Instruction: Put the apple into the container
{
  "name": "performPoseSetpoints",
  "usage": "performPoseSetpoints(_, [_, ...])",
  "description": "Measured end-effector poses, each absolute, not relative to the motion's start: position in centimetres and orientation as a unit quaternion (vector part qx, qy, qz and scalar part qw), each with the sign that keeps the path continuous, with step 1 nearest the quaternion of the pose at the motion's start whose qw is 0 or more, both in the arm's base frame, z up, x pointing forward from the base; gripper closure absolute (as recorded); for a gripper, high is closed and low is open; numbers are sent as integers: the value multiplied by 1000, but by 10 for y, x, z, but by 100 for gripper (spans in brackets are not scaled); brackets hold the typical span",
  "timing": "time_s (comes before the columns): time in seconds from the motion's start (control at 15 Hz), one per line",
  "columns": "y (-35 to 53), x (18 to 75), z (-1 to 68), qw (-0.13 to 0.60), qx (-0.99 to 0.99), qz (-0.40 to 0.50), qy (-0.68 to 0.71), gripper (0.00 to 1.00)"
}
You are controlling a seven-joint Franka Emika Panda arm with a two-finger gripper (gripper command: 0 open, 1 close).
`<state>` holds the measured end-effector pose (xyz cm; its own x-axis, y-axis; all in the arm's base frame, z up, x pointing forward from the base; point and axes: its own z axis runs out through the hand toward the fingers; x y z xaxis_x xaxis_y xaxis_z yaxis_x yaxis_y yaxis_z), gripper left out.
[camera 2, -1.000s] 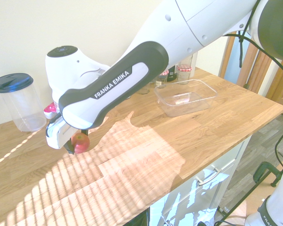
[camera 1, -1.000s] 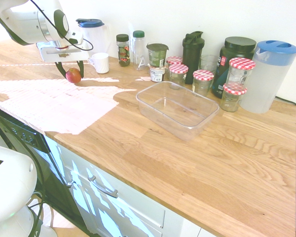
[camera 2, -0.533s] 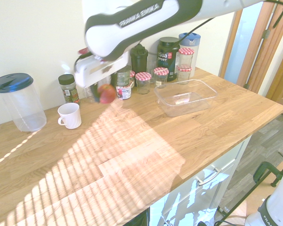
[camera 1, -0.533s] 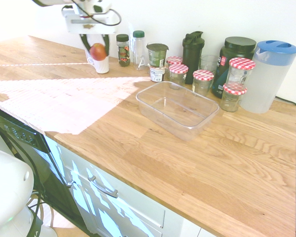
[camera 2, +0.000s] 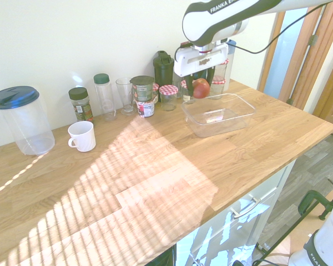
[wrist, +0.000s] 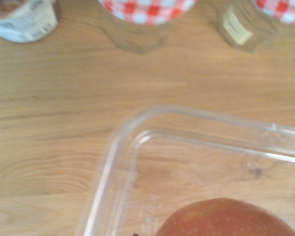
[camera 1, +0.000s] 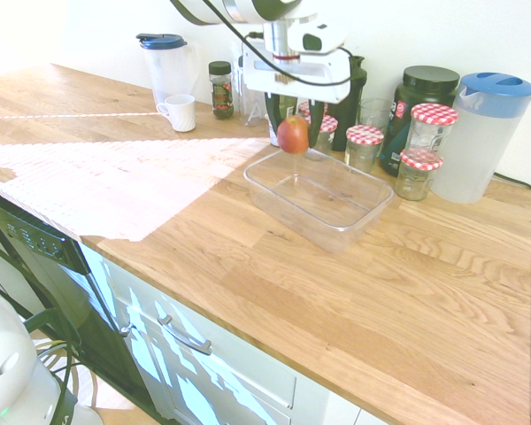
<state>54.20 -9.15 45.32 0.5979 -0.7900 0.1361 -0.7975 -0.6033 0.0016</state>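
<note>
The small red apple (camera 1: 293, 135) hangs in the air between the dark fingers of my gripper (camera 1: 293, 138), which is shut on it. It sits above the far left corner of the clear plastic container (camera 1: 319, 197), which stands empty on the wooden counter. From the other side, the apple (camera 2: 201, 88) is just over the container's (camera 2: 219, 114) back rim, under my gripper (camera 2: 201, 88). In the wrist view the apple (wrist: 226, 220) fills the bottom edge, with the container's corner (wrist: 132, 147) above it, to the left.
Red-checked-lid jars (camera 1: 365, 146), a dark shaker bottle (camera 1: 346, 88), a black tub (camera 1: 422, 97) and a blue-lidded pitcher (camera 1: 483, 133) line the wall behind the container. A white mug (camera 1: 179, 112) and a second pitcher (camera 1: 165, 62) stand at the far left.
My gripper lifted the apple off the counter at the left and carried it right, past the mug, to above the container's corner.
</note>
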Motion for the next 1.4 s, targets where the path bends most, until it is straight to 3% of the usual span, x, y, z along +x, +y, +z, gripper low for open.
performPoseSetpoints(0.53, [-118, 529, 397, 18, 884, 63, -463, 100])
performPoseSetpoints(0.6, [-118, 530, 392, 18, 884, 65, -463, 0])
performPoseSetpoints(1.0, [-115, 517, 360, 31, 881, 49, -469, 0])
performPoseSetpoints(1.4, [-115, 519, 375, 15, 885, 69, -461, 0])
